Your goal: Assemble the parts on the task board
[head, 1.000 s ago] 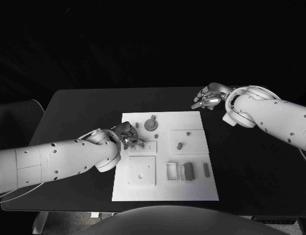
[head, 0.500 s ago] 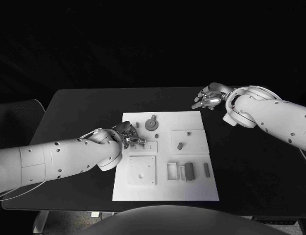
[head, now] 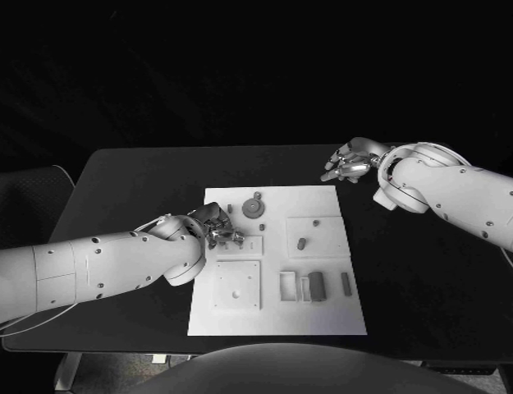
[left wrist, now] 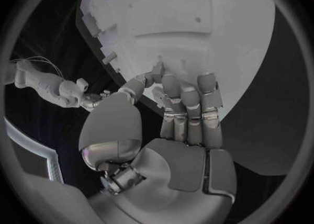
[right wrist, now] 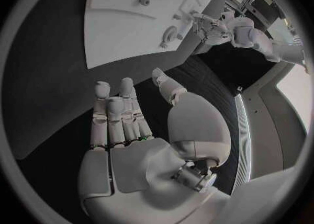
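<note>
On the black tabletop (head: 138, 176) the white task board (head: 327, 316) lies at the centre, and going from left to right, the left hand (head: 217, 227) comes first, at about nine o'clock on the board, right over its left edge. Its fingers (left wrist: 188, 110) are bunched together with their tips down close to the board's surface; whether a small part is pinched under them I cannot tell, since the fingers cover that spot. Just past it, toward twelve o'clock, a round grey disc (head: 253, 208) with a short stem lies on the board, and a small peg (head: 301, 243) sits in a square block near the middle. Toward six o'clock are a square plate (head: 237, 287) with holes, then a frame (head: 288, 286), a dark bar (head: 317, 286) and a thin strip (head: 346, 284) side by side. Off the board at about one o'clock, the right hand (head: 349, 166) hovers above bare tabletop, fingers loosely apart and holding nothing. The main risk sits with the left hand: pressing at the board's rim could nudge the whole board, shifting the loose parts, and a small part under bunched fingers could slip or tip if it is lifted with a poor pinch.
</note>
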Robot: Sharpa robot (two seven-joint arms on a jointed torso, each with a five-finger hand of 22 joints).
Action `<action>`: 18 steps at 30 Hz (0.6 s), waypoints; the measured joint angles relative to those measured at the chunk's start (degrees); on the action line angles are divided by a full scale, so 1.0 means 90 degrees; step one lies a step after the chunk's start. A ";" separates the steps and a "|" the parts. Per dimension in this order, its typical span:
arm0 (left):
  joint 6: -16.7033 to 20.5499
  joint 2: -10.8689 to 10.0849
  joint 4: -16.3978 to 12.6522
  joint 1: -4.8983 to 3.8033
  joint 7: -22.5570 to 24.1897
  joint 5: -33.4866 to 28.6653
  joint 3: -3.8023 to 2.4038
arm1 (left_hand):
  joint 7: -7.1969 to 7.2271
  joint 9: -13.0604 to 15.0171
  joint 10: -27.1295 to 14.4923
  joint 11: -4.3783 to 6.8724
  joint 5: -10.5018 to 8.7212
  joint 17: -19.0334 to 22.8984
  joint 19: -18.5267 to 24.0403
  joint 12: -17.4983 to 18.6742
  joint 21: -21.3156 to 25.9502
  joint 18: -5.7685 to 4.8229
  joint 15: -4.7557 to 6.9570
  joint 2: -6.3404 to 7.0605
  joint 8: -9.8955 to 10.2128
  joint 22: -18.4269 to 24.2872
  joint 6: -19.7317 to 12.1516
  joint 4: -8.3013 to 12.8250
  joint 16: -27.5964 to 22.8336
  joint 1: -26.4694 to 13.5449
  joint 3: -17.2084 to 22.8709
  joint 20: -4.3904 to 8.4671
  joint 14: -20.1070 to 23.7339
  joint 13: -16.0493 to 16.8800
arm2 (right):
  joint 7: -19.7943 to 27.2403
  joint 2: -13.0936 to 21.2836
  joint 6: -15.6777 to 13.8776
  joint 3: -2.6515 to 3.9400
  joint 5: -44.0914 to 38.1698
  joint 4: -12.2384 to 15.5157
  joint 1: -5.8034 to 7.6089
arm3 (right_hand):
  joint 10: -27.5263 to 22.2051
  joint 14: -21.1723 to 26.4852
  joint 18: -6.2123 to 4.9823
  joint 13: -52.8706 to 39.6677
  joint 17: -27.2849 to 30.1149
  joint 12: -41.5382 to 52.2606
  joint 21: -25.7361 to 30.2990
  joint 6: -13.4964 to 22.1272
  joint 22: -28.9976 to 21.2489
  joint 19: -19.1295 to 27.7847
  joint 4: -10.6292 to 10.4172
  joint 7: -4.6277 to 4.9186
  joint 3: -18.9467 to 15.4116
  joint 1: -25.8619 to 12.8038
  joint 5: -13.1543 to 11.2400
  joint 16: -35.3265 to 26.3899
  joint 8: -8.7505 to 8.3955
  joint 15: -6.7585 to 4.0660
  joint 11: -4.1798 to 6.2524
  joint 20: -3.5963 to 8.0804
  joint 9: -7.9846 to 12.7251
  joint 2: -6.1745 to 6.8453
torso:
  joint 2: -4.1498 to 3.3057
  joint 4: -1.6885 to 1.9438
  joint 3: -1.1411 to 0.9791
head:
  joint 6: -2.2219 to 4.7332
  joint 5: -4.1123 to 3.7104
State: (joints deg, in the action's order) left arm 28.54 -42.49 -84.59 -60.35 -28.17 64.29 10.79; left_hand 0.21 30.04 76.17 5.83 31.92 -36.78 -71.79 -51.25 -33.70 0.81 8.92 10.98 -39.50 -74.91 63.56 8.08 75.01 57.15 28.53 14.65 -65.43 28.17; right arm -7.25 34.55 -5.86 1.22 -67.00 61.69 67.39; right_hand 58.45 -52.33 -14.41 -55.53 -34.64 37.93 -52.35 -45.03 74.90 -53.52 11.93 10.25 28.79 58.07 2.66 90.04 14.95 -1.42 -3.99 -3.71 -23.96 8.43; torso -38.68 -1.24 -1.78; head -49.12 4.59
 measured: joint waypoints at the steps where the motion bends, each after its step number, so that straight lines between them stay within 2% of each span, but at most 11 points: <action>1: -0.0004 0.0000 -0.0002 0.0000 0.0000 -0.0003 0.0000 | 0.0000 0.0000 0.0000 0.0000 0.0000 0.0000 0.0000 0.0000 0.0000 0.0000 0.0000 0.0000 -0.0014 0.0000 0.0000 0.0000 0.0000 0.0000 0.0000 0.0000 0.0000 0.0000 | 0.0000 0.0000 0.0000 0.0000 0.0000 -0.0001 0.0000 | 0.0000 0.0000 -0.0005 0.0000 0.0000 0.0000 0.0000 0.0000 0.0000 0.0000 0.0000 0.0000 0.0000 0.0000 0.0000 0.0000 0.0000 0.0000 0.0000 0.0000 0.0000 0.0000 | 0.0000 0.0001 0.0000 | -0.0001 -0.0001; 18: -0.0099 -0.0007 -0.0056 -0.0003 -0.0010 -0.0033 0.0006 | 0.0000 0.0018 -0.0001 -0.0004 -0.0030 -0.0005 -0.0002 0.0000 0.0000 0.0000 0.0012 -0.0008 -0.0019 0.0001 -0.0002 -0.0017 0.0023 -0.0008 0.0017 -0.0001 0.0012 0.0006 | 0.0000 0.0000 0.0001 0.0000 0.0000 -0.0003 0.0000 | 0.0000 0.0002 -0.0013 -0.0001 0.0000 0.0000 0.0000 -0.0014 0.0000 0.0000 0.0000 0.0015 0.0000 0.0000 0.0000 0.0000 0.0000 0.0006 0.0000 0.0000 -0.0001 0.0000 | 0.0000 0.0004 0.0002 | -0.0034 -0.0001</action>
State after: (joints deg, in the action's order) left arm 27.65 -42.55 -85.10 -60.38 -28.27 64.00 10.85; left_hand 0.22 30.20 76.16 5.80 31.66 -36.83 -71.81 -51.25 -33.70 0.81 9.03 10.91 -39.67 -74.90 63.55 7.92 75.21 57.08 28.68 14.64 -65.32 28.22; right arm -7.25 34.55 -5.85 1.22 -67.00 61.67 67.39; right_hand 58.45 -52.31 -14.52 -55.54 -34.64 37.93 -52.35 -45.15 74.90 -53.52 11.93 10.38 28.79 58.07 2.66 90.04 14.95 -1.37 -3.99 -3.71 -23.97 8.43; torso -38.68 -1.20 -1.76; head -49.42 4.58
